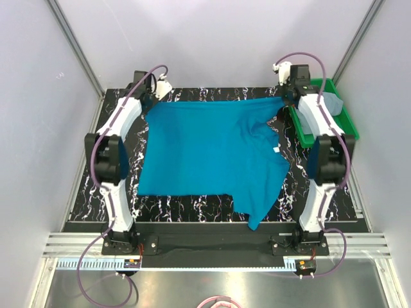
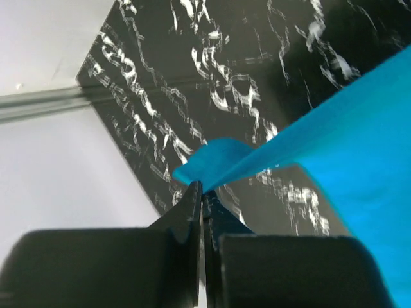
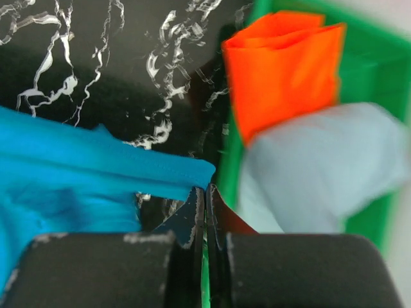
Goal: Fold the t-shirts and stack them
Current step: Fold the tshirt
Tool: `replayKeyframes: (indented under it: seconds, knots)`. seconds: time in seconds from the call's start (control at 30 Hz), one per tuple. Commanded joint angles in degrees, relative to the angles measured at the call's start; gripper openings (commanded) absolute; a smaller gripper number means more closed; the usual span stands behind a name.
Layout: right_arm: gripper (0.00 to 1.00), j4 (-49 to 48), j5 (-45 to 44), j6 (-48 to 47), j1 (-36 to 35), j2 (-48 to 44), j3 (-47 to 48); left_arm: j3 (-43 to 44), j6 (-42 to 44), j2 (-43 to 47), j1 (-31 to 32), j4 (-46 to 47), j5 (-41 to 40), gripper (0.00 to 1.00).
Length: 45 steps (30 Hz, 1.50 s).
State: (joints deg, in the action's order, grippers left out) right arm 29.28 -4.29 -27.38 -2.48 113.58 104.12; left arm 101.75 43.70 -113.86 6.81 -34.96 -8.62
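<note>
The teal-blue t-shirt lies spread over the black marbled table, its far edge pulled taut between both grippers. My left gripper is shut on the far left corner of the shirt. My right gripper is shut on the far right corner. One part of the shirt hangs over the table's near edge. The orange-red t-shirt and the grey-blue t-shirt lie folded in the green tray.
The green tray stands at the far right of the table, right beside my right gripper. Grey walls close in on both sides. The marbled table shows along the near edge and at the left.
</note>
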Motion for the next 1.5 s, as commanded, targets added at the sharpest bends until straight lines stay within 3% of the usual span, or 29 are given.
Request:
replayKeyframes:
  seconds: [0.0, 0.1, 0.27, 0.57, 0.73, 1.07, 1.47]
  knots:
    - [0.0, 1.8, 0.0, 2.4, 1.3, 6.4, 11.2, 12.4, -3.0, -5.6, -0.8, -4.2, -4.2, 0.0]
    - [0.0, 4.7, -0.2, 3.5, 1.3, 13.8, 19.2, 13.9, -2.7, -8.5, -0.7, -2.2, -4.7, 0.0]
    - [0.0, 5.7, -0.5, 3.1, 1.3, 18.8, 23.5, 13.8, -1.4, -10.8, -0.3, -0.3, -6.5, 0.0]
    - [0.0, 1.8, 0.8, 5.0, 0.3, 14.2, 21.2, 8.3, -2.9, -8.1, -0.4, 2.7, -6.8, 0.0]
    - [0.0, 6.3, 2.0, 5.3, -0.5, 13.8, 21.8, 8.5, -3.9, -7.5, -0.3, 0.4, -6.1, 0.0]
    - [0.0, 12.4, 6.4, 6.0, -2.1, 2.7, 5.5, 0.7, -3.8, -0.5, -0.4, -3.6, -4.6, 0.0]
    - [0.0, 14.4, 7.7, 6.4, -4.4, -2.1, -4.4, -0.9, -7.8, 0.8, -0.2, -13.5, -0.4, 0.0]
